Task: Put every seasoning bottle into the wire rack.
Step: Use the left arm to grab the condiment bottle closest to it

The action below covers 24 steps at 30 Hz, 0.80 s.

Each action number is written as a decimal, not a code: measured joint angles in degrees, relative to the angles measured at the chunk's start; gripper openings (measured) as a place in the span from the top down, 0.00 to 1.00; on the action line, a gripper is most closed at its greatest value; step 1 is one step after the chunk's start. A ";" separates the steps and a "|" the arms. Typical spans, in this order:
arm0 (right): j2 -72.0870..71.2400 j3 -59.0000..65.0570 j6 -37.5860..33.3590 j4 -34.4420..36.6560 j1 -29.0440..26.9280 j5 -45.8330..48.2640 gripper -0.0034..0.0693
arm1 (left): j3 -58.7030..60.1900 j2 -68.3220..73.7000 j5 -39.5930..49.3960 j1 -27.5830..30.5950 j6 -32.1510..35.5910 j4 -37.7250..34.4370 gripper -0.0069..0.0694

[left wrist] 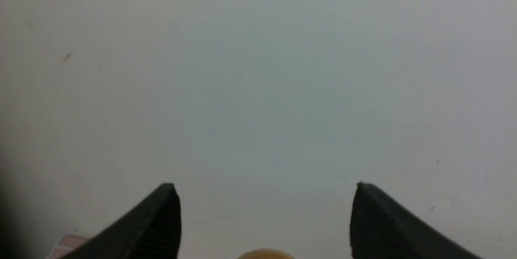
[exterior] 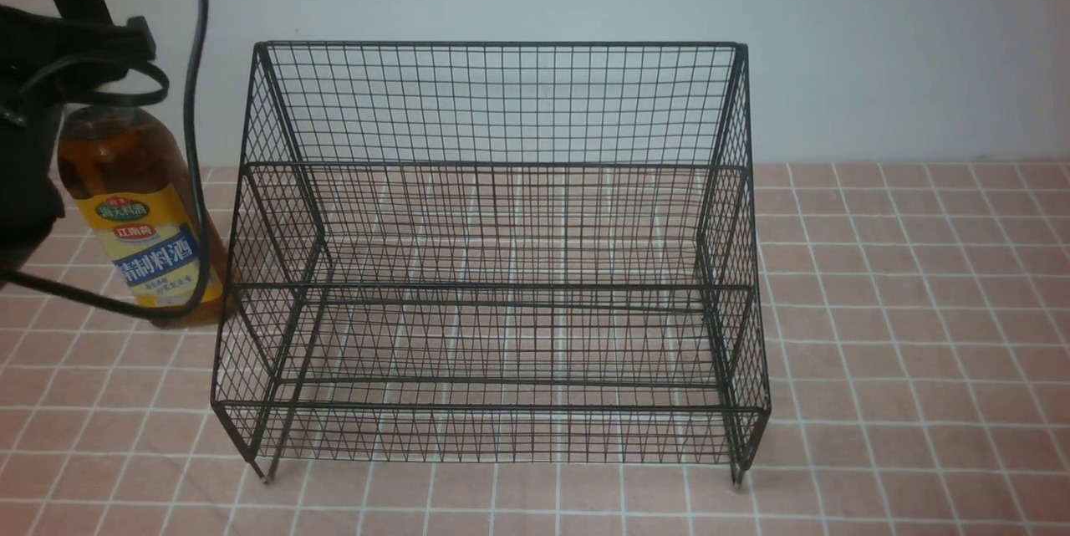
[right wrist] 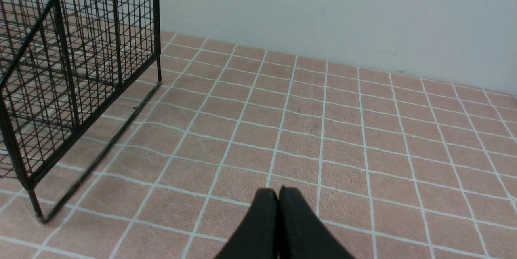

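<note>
Left gripper [left wrist: 264, 186] hovering spread wide over gold cap [left wrist: 264, 254] of seasoning bottle [exterior: 142, 218], gripping nothing. Bottle standing upright just left of wire rack [exterior: 501, 101], outside it. Judging grasp step pending: next move calling for descending, closing on bottle.

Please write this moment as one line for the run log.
bottle: upright on table, left of rack, outside it | left fingers: open, cap between them | right fingers: shut | rack: empty

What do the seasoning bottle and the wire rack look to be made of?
The seasoning bottle: likely clear plastic or glass, glossy; amber liquid shows through the wall, with a printed yellow-and-blue label. The wire rack: probably metal wire with a matte black coating; thin straight rods form a fine grid.
</note>
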 joint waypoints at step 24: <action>0.00 0.00 -0.16 0.00 0.00 0.00 0.97 | -0.48 4.26 1.10 2.50 -1.76 6.50 0.24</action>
